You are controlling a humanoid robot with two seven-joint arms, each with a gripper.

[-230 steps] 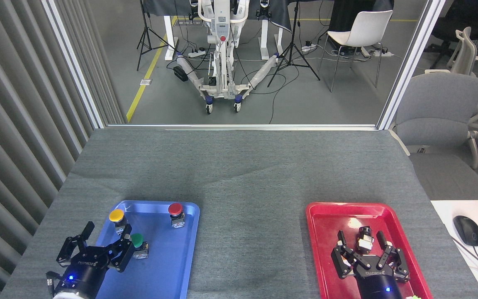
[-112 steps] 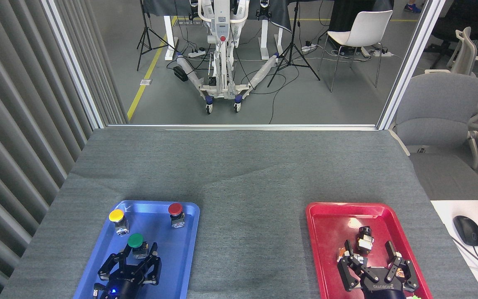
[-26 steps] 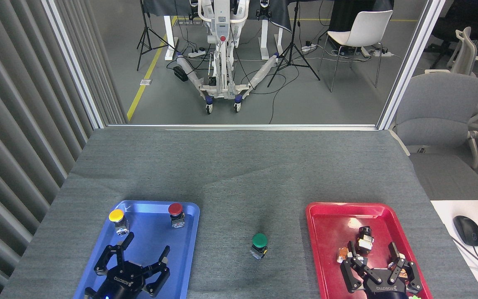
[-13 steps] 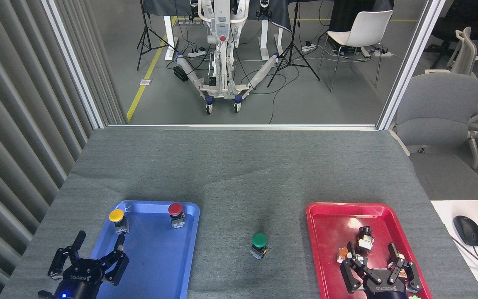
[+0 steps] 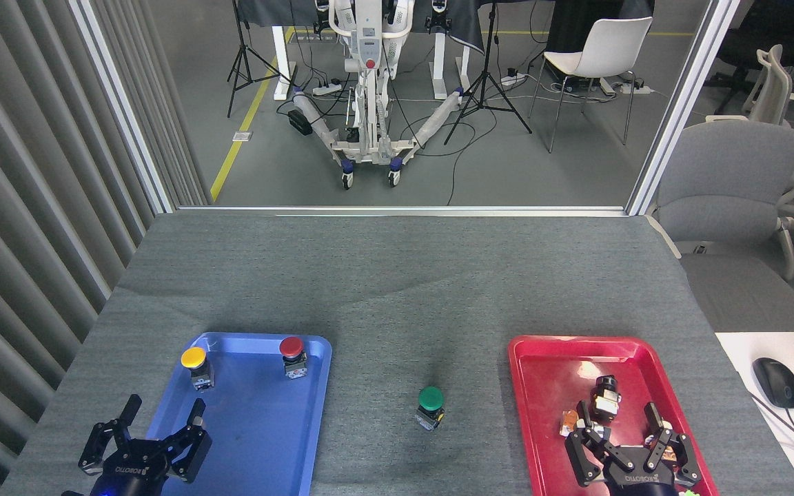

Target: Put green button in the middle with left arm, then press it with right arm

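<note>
Between the 2 trays, the green button [image 5: 431, 400] stands upright on the grey cloth. Both grippers, left gripper [image 5: 160, 432] and right gripper [image 5: 619, 420], hang spread and empty; an off-centre press could topple it.

Even, bright overhead light filled the sharp view. Soft glare lay on the blue tray [image 5: 314, 386] and red tray [image 5: 528, 386]. Shadows were faint.

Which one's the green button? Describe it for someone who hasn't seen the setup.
On the grey table, look at the bare strip between the blue tray and the red tray. The green button stands there alone on the cloth. The yellow-capped button and red-capped button both sit inside the blue tray.
</note>
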